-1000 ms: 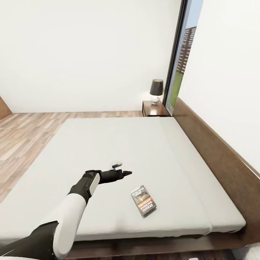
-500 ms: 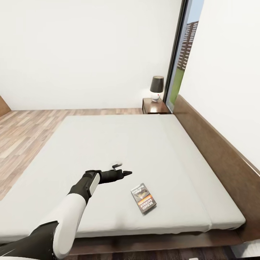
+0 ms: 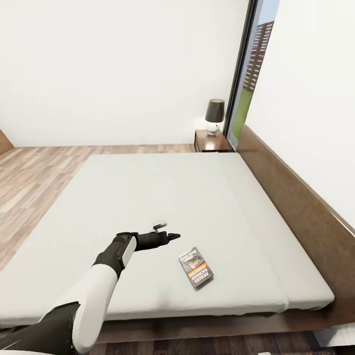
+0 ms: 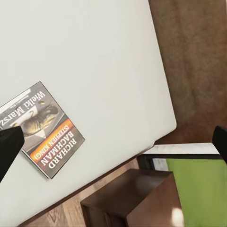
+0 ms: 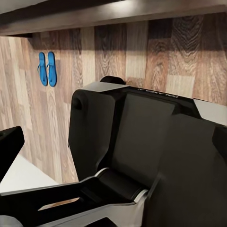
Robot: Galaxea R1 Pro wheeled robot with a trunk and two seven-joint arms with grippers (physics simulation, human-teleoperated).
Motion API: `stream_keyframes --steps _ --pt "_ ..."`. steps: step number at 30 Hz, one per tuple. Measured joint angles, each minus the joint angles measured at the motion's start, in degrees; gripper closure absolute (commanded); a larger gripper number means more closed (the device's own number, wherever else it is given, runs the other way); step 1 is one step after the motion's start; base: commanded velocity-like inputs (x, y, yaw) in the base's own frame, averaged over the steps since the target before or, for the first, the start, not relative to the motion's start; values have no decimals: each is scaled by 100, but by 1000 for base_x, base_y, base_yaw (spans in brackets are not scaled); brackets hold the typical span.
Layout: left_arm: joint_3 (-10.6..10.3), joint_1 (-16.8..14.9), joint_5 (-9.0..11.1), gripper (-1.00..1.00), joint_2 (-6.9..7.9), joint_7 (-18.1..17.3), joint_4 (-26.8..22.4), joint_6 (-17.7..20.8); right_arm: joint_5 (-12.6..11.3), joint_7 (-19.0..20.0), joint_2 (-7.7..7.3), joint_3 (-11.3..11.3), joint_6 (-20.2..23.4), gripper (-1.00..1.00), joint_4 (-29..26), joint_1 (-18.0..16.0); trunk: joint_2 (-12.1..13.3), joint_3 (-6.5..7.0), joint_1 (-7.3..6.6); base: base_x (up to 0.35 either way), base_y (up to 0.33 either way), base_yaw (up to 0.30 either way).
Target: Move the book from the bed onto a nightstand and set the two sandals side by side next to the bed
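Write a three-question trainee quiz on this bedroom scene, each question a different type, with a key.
1. True or false: the book lies on the bed, untouched by the left gripper.
2. Multiple choice: what stands on the nightstand? A) a vase B) a lamp C) a clock
3. Fill in: in the right wrist view, the two blue sandals lie side by side on the ____.

Key: 1 true; 2 B; 3 floor
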Motion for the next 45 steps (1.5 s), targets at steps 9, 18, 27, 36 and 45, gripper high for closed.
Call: stream_keyframes --steps 9,18,27,36,45 --pt "0 0 0 -100 0 0 -1 0 0 0 2 0 0 -100 0 0 0 -81 0 0 0 0" --pt "0 0 -1 -100 0 -2 0 0 3 -8 0 2 0 -100 0 0 0 -161 0 0 0 0" --pt "0 0 -2 -100 0 -6 -4 0 1 -9 3 3 0 -100 0 0 0 -242 0 0 0 0" --pt "0 0 0 -100 0 -42 -8 8 4 -9 1 0 0 -100 0 0 -1 -323 0 0 0 0" --pt "0 0 0 -100 0 -44 -9 9 8 -11 5 3 0 -100 0 0 -1 -404 0 0 0 0"
